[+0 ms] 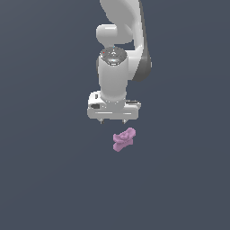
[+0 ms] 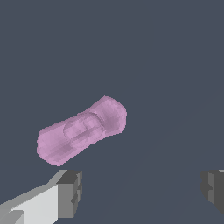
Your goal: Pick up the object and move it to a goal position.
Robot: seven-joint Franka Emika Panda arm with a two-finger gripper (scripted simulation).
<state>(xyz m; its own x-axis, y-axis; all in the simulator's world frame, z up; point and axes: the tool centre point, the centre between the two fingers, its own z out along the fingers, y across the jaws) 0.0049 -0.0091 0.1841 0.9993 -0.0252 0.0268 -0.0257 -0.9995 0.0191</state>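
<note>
Pinkish-purple lumpy object (image 1: 123, 139) lies on the dark grey floor (image 1: 45, 179), just below the white Panda gripper (image 1: 113, 121) in the exterior view. Wrist view shows the object (image 2: 82, 130) apart from the spread fingers (image 2: 70, 192), which hold nothing.

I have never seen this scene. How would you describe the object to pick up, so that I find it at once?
Find the white robot arm hanging over the plain dark grey floor, and follow it down to its open claw. Just beyond the claw, apart from it, lies the object: a small, lumpy, matte piece with several lobes. It is the only pinkish-purple thing there.
</note>
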